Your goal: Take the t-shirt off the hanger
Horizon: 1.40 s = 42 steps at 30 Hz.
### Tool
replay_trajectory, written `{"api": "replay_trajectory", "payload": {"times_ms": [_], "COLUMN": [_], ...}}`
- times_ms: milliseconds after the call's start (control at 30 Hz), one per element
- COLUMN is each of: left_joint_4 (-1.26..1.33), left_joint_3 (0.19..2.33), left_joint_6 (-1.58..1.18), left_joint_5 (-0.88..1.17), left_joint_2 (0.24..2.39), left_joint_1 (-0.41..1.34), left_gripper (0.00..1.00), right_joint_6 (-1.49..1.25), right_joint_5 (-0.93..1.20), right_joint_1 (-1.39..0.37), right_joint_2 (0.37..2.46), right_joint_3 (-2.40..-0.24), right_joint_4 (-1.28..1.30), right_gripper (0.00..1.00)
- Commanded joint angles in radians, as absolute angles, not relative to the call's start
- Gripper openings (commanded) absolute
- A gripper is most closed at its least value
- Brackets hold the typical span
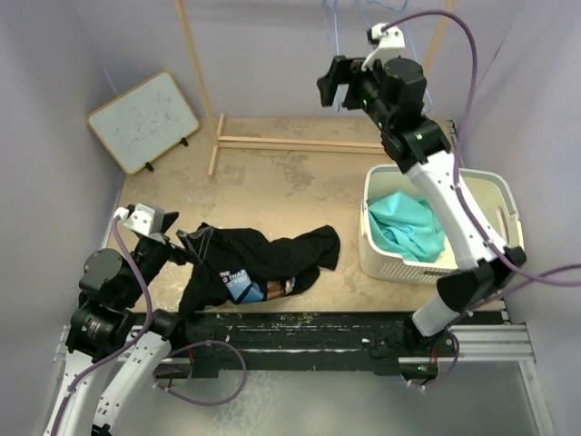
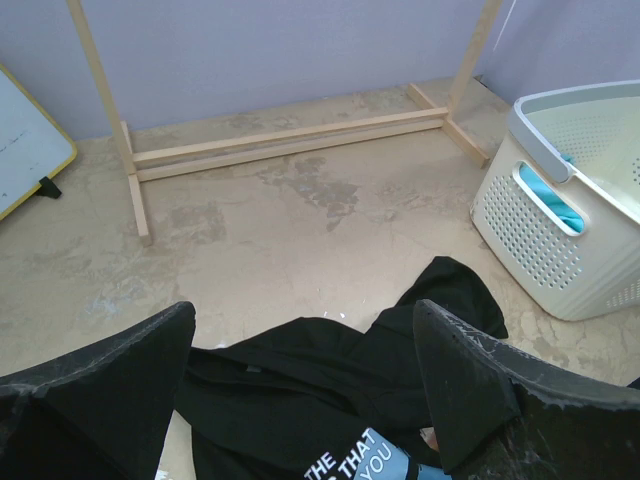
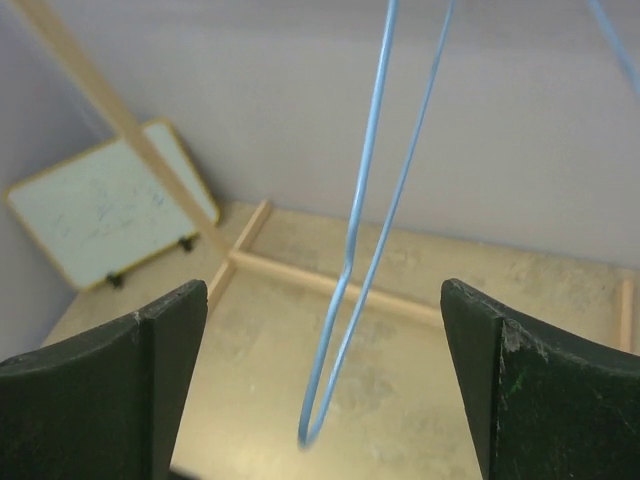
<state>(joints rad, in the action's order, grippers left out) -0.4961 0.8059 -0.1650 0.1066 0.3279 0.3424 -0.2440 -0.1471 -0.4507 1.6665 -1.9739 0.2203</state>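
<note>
Black t-shirt off the hanger, crumpled on the table near the front edge, just ahead of the left arm and left of the white basket. One dark fold stretched rightward toward the basket, near it but apart. Blue patch with white lettering face up on the near side of the cloth, partly creased.

Left hand well above the table, beside the shirt's left end, fingers spread wide, nothing pinched between them. Black cloth visible in the gap, below and beyond the fingertips. Contact with the cloth: cannot tell from either view.

Right hand raised high over the back of the table, above the wooden rack, likewise spread wide and holding nothing. Thin blue wire hanger bare, dangling in the space between the two fingers in the wrist view, touching neither as far as visible, its narrow looped end pointing down.

Teal cloth bunched inside the basket. Whiteboard propped at the far left corner against the wall, close to the rack's left foot. Rack's base rails flat on the table along the back, well apart from the shirt.
</note>
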Motion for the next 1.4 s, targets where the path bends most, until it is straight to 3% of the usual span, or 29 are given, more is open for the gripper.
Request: {"api": "replay_trajectory", "payload": {"times_ms": [0, 200, 333, 500, 700, 1367], "left_joint_4": [-0.472, -0.472, -0.473, -0.478, -0.482, -0.483], "left_joint_3": [0.807, 0.807, 0.808, 0.808, 0.811, 0.81], "left_joint_6": [-0.166, -0.167, -0.168, -0.17, -0.172, -0.172], "left_joint_5": [0.098, 0.101, 0.102, 0.094, 0.088, 0.075], "left_joint_2": [0.328, 0.331, 0.338, 0.338, 0.349, 0.361], "left_joint_1": [0.342, 0.342, 0.342, 0.342, 0.343, 0.342], "left_gripper": [0.93, 0.93, 0.93, 0.93, 0.93, 0.93], "right_joint_6": [-0.265, -0.283, -0.28, -0.275, -0.152, -0.141], "right_joint_5": [0.068, 0.189, 0.166, 0.247, 0.36, 0.291], "right_joint_1": [-0.453, -0.618, -0.772, -0.825, -0.92, -1.083], "right_joint_2": [1.457, 1.332, 1.362, 1.451, 1.614, 1.79], "right_joint_3": [-1.764, -1.499, -1.376, -1.234, -1.197, -1.132], "right_joint_4": [0.156, 0.147, 0.158, 0.093, 0.08, -0.046], "right_gripper": [1.0, 1.0, 1.0, 1.0, 1.0, 1.0]}}
